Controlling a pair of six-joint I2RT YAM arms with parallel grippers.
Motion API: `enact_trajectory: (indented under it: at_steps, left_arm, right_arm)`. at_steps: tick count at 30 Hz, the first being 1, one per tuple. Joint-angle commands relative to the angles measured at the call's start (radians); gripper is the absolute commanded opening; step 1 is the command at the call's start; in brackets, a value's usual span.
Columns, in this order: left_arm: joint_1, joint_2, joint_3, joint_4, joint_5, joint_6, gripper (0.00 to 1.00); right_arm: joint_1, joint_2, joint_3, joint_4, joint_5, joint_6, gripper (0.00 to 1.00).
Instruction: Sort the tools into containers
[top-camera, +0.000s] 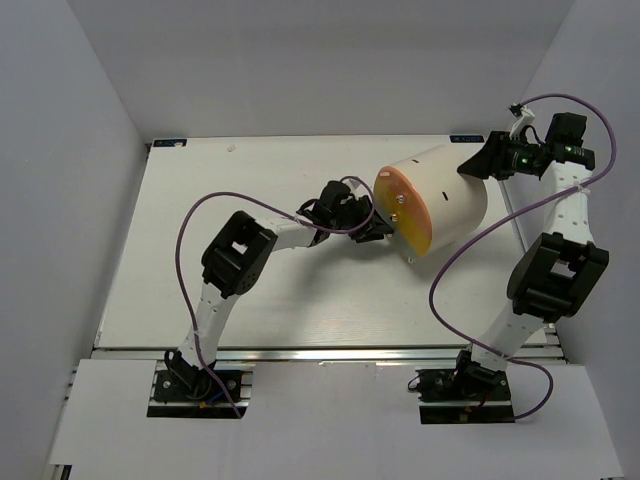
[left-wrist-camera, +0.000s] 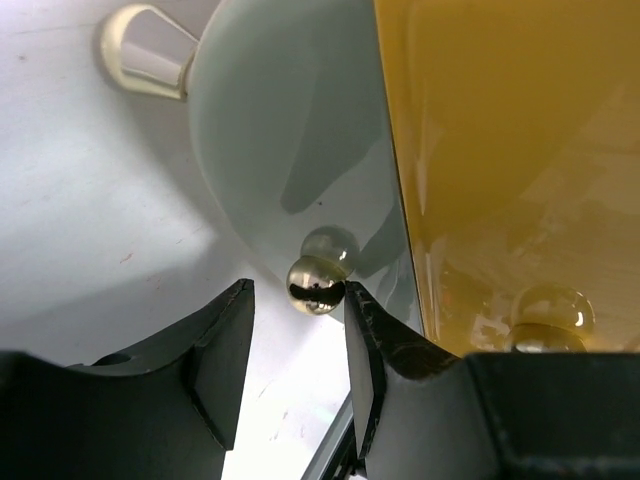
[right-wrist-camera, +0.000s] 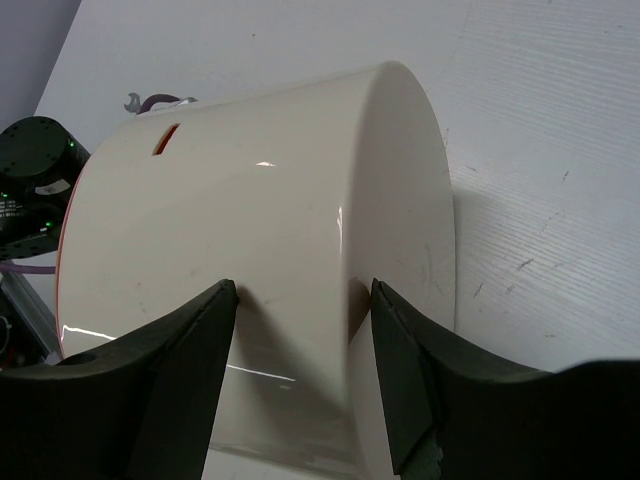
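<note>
Drum near table R edge, L gripper jaws apart by knob

The drum lies on the table between left hand and right hand.

White-linked arms, chunky black joints, looping purple cables, black pincer fingers

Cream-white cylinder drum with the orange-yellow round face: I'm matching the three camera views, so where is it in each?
Top external: the cream-white cylinder drum lies on its side, upper centre-right.
Left wrist: only its orange-yellow face, filling the right half.
Right wrist: its cream wall fills the centre.
Shared landmark: that face, a thin orange edge at left in right wrist.
</note>
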Motion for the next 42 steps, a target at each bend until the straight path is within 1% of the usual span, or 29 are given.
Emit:
enact_trajectory:
  at_steps: [1, 3, 5, 7, 8, 11, 15, 16, 17, 21, 27, 32, 34, 35, 36, 37, 38, 39, 41, 42]
  left_arm:
    - [-0.014, 0.012, 0.030, 0.050, 0.025, -0.020, 0.51]
    - [-0.022, 0.024, 0.036, 0.058, 0.025, -0.035, 0.50]
    - [-0.028, 0.041, 0.048, 0.070, 0.025, -0.051, 0.46]
    - [-0.031, 0.050, 0.053, 0.085, 0.027, -0.064, 0.38]
    - [-0.033, 0.053, 0.053, 0.093, 0.028, -0.078, 0.29]
    - [-0.033, 0.056, 0.037, 0.105, 0.027, -0.091, 0.12]
    - [-0.031, 0.015, -0.016, 0.102, 0.013, -0.083, 0.07]
    - [-0.031, 0.007, -0.027, 0.099, 0.012, -0.078, 0.04]
    - [-0.028, -0.002, -0.039, 0.095, 0.012, -0.068, 0.03]
    - [-0.019, -0.068, -0.122, 0.073, 0.001, -0.032, 0.03]
    - [0.003, -0.209, -0.275, 0.009, -0.025, 0.057, 0.03]
    - [0.010, -0.295, -0.407, -0.004, -0.038, 0.095, 0.05]
    - [0.010, -0.330, -0.437, -0.005, -0.041, 0.106, 0.05]
    - [0.010, -0.339, -0.458, -0.007, -0.041, 0.109, 0.08]
    - [0.010, -0.355, -0.464, -0.011, -0.041, 0.112, 0.11]
    - [0.010, -0.358, -0.467, -0.016, -0.044, 0.121, 0.18]
    - [0.010, -0.361, -0.461, -0.027, -0.047, 0.126, 0.37]
    - [0.010, -0.364, -0.455, -0.045, -0.051, 0.132, 0.45]
    - [0.010, -0.375, -0.443, -0.056, -0.060, 0.144, 0.52]
    - [0.010, -0.379, -0.423, -0.076, -0.068, 0.147, 0.55]
  right_arm:
    - [0.010, -0.014, -0.043, -0.061, 0.037, -0.026, 0.61]
    - [0.010, -0.018, -0.052, -0.061, 0.043, -0.028, 0.60]
    - [0.010, -0.021, -0.063, -0.058, 0.046, -0.029, 0.61]
    - [0.010, -0.023, -0.071, -0.055, 0.047, -0.029, 0.60]
    - [0.010, -0.025, -0.075, -0.055, 0.050, -0.029, 0.60]
    - [0.010, -0.025, -0.077, -0.050, 0.064, -0.029, 0.60]
    - [0.010, -0.025, -0.074, -0.043, 0.089, -0.026, 0.60]
    - [0.010, -0.025, -0.072, -0.040, 0.095, -0.023, 0.60]
    - [0.009, -0.023, -0.072, -0.037, 0.106, -0.016, 0.60]
    - [0.003, -0.015, -0.059, -0.031, 0.129, -0.003, 0.60]
    - [-0.003, 0.000, -0.040, -0.038, 0.164, -0.002, 0.60]
    - [-0.005, 0.011, -0.031, -0.041, 0.182, 0.001, 0.60]
    - [-0.006, 0.012, -0.029, -0.041, 0.187, 0.003, 0.60]
    - [-0.006, 0.012, -0.031, -0.041, 0.190, 0.000, 0.60]
    - [-0.006, 0.012, -0.031, -0.044, 0.187, -0.003, 0.62]
    - [-0.006, 0.011, -0.031, -0.046, 0.176, -0.009, 0.64]
    - [-0.006, 0.011, -0.026, -0.052, 0.172, -0.028, 0.72]
    - [-0.006, 0.009, -0.023, -0.057, 0.166, -0.037, 0.77]
    - [-0.006, 0.000, -0.017, -0.063, 0.153, -0.062, 0.89]
    - [-0.006, -0.003, 0.000, -0.066, 0.153, -0.069, 0.89]
